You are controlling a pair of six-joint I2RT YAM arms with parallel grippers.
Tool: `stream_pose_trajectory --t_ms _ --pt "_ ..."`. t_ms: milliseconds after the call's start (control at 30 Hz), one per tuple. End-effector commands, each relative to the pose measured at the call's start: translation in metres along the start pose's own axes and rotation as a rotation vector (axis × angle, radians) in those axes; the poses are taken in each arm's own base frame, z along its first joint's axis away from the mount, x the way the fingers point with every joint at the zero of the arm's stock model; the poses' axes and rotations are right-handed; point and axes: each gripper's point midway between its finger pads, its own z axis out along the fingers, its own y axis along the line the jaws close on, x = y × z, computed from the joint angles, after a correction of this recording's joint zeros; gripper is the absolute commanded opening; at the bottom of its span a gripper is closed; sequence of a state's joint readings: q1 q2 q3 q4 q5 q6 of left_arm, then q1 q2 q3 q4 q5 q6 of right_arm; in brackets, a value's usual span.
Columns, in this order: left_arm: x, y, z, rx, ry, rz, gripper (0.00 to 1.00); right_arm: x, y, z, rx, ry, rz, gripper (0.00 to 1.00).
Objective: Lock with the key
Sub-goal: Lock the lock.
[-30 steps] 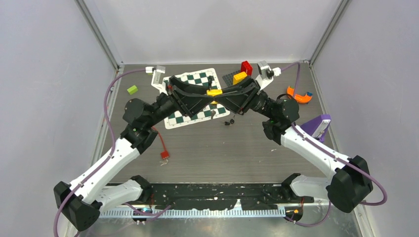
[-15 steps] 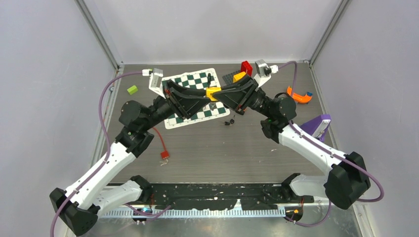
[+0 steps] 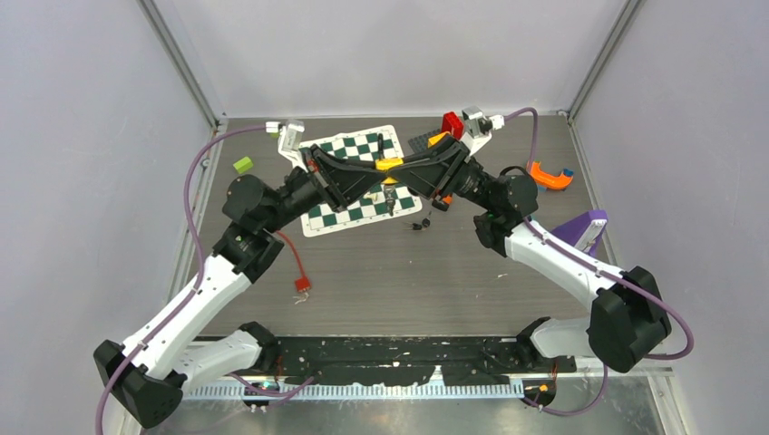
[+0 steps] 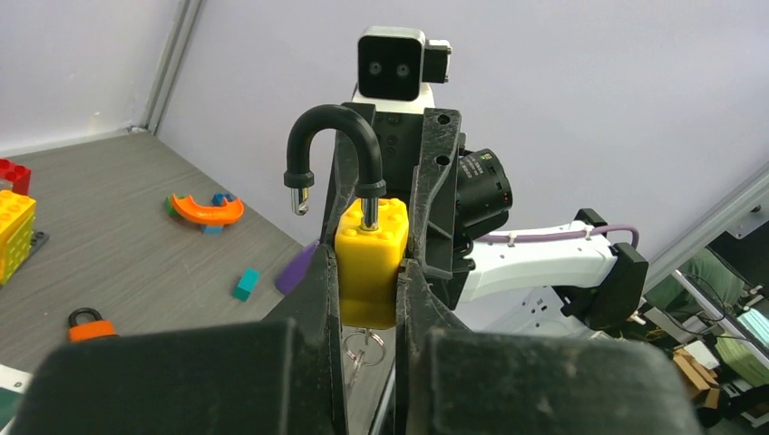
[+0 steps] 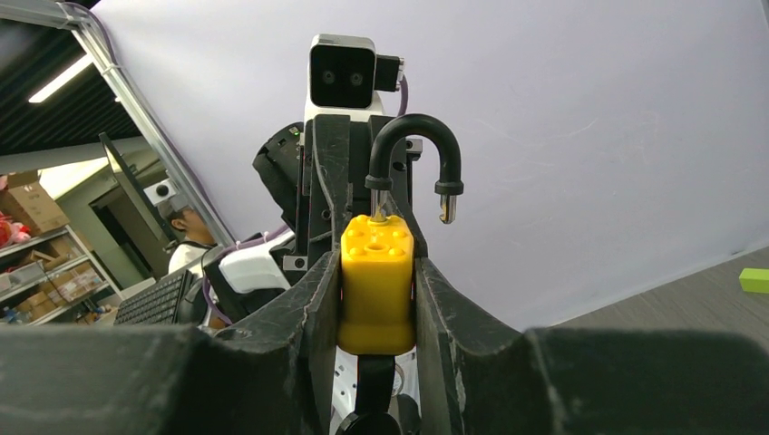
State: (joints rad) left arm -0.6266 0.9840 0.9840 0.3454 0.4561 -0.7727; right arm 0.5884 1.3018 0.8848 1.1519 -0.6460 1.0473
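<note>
A yellow padlock (image 3: 391, 165) is held in the air above the checkered mat, with both grippers shut on its body from opposite sides. My left gripper (image 3: 376, 172) clamps it in the left wrist view (image 4: 367, 263). My right gripper (image 3: 405, 168) clamps it in the right wrist view (image 5: 376, 285). The black shackle (image 4: 331, 145) stands open, one leg in the body and the other end free; it also shows in the right wrist view (image 5: 415, 149). A key with a black head (image 5: 372, 394) hangs under the padlock, with a metal ring (image 4: 363, 349).
The checkered mat (image 3: 349, 145) lies below the grippers. Red and yellow bricks (image 3: 451, 124) sit at the back, a green block (image 3: 242, 164) at the left, an orange piece (image 3: 549, 175) and a purple object (image 3: 580, 231) at the right. A red cable (image 3: 299, 283) and an orange padlock (image 4: 86, 324) lie on the table.
Both arms have shifted a little and the padlock has stayed in about the same place. My right gripper has stayed shut on it, and my left gripper has just closed on it.
</note>
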Motion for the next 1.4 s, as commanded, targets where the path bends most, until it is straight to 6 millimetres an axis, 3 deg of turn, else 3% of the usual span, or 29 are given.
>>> stream_pose_trajectory --t_ms 0,100,233,467,667,767,933,1000,1033,1167,1233,1333,1367 --pt "0.000 -0.011 0.000 0.046 0.031 0.039 0.00 -0.015 0.025 0.013 -0.083 -0.026 -0.016 0.25" --pt "0.001 -0.006 -0.003 0.032 0.047 0.047 0.00 -0.014 0.019 0.011 -0.056 -0.017 -0.002 0.46" --pt "-0.001 0.007 -0.009 -0.015 0.064 -0.022 0.00 -0.017 0.012 0.010 -0.004 -0.002 0.020 0.59" --pt "-0.003 0.031 -0.012 -0.051 0.060 -0.171 0.00 -0.005 -0.006 0.014 0.147 0.119 0.155 0.59" --pt "-0.008 0.034 -0.016 -0.025 0.048 -0.217 0.00 0.011 -0.028 0.003 0.264 0.177 0.177 0.65" --pt "-0.010 0.032 -0.020 -0.029 0.053 -0.201 0.00 0.013 -0.030 0.000 0.271 0.189 0.177 0.63" --pt "-0.010 0.027 -0.023 -0.028 0.074 -0.193 0.00 0.014 -0.031 -0.001 0.266 0.191 0.194 0.44" --pt "-0.008 0.025 -0.024 -0.021 0.086 -0.197 0.00 0.012 -0.029 -0.001 0.256 0.177 0.197 0.40" --pt "-0.007 0.024 -0.024 -0.016 0.092 -0.198 0.00 0.010 -0.029 0.000 0.249 0.171 0.194 0.40" --pt "-0.004 0.020 -0.027 -0.002 0.114 -0.201 0.00 0.006 -0.026 0.001 0.235 0.154 0.191 0.58" --pt "-0.004 0.019 -0.028 0.000 0.118 -0.197 0.00 0.004 -0.026 0.001 0.234 0.152 0.187 0.59" --pt "-0.004 0.018 -0.029 -0.005 0.121 -0.197 0.00 0.006 -0.027 0.000 0.238 0.162 0.193 0.56" --pt "-0.005 0.018 -0.029 -0.005 0.120 -0.196 0.00 0.006 -0.027 0.001 0.234 0.166 0.193 0.48"
